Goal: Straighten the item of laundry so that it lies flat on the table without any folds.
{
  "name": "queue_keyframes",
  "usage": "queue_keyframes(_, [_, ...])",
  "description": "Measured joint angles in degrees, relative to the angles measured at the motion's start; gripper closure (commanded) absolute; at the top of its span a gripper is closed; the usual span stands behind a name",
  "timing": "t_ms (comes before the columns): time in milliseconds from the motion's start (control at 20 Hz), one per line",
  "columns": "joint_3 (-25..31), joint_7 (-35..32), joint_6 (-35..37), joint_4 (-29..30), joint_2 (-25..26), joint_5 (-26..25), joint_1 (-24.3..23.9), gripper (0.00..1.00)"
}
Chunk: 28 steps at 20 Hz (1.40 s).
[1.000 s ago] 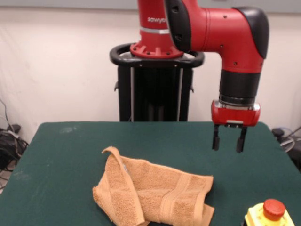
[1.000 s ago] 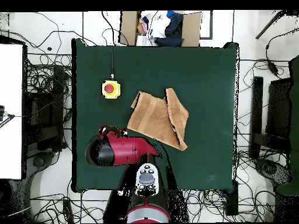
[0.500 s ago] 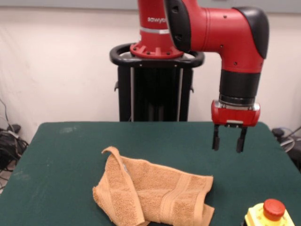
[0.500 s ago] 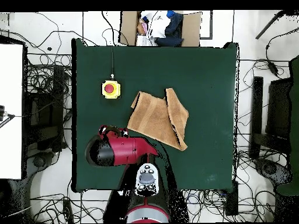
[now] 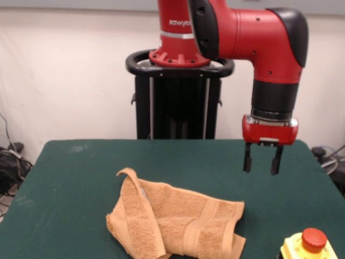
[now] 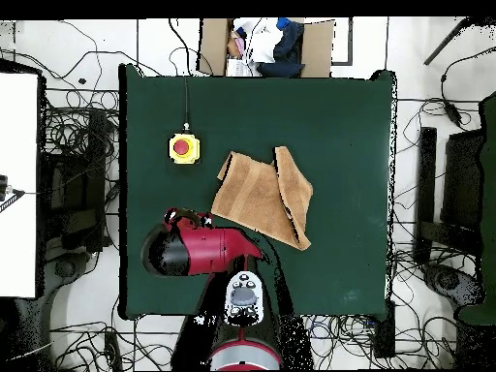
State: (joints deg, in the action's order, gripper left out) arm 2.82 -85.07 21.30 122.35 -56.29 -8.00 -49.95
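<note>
On the green table (image 5: pixel 75 178) we see the orange towel (image 5: pixel 178 224) lying crumpled near the front edge, one side folded over, our gripper (image 5: pixel 262 168) hanging above bare felt well apart, jaws parted, holding nothing, a yellow button box (image 5: pixel 308 246) nearby.

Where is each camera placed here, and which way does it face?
Front view: across the table, facing the pedestal; shows the red arm and open claw hanging above the felt, clear of the towel.
Overhead view: above, looking straight down, robot base at the bottom; shows the arm from the top.
Both share the folded towel, the table and the red-button box.
</note>
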Motion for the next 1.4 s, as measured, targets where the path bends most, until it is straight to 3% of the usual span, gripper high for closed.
queue_keyframes(200, [-0.3, 0.0, 0.0, -0.1, -0.4, -1.6, 0.2, 0.0])
queue_keyframes(400, [-1.6, 0.0, -0.2, -0.1, -0.2, -1.7, 5.5, 0.0])
queue_keyframes(500, [-3.5, -0.3, -1.5, -0.1, 0.9, -0.2, 13.2, 0.0])
queue_keyframes(650, [-4.9, -1.0, -2.4, -0.1, 2.0, 1.7, 18.3, 0.0])
queue_keyframes(750, [-6.6, -2.5, -3.4, -0.1, 3.3, 4.5, 24.3, 0.0])
queue_keyframes(800, [-8.1, -4.8, -4.5, -0.2, 4.8, 7.8, 30.0, 0.0])
queue_keyframes(900, [-9.0, -6.5, -5.5, -0.2, 6.0, 10.2, 33.5, 0.0])
queue_keyframes(1100, [-10.3, -11.3, -11.5, -1.0, 11.3, 15.4, 39.2, 0.0])
queue_keyframes(1350, [-11.5, -14.9, -21.5, -3.8, 20.6, 20.1, 40.4, 0.0])
queue_keyframes(1400, [-12.6, -15.7, -25.0, -5.3, 24.7, 22.7, 40.8, 0.0])
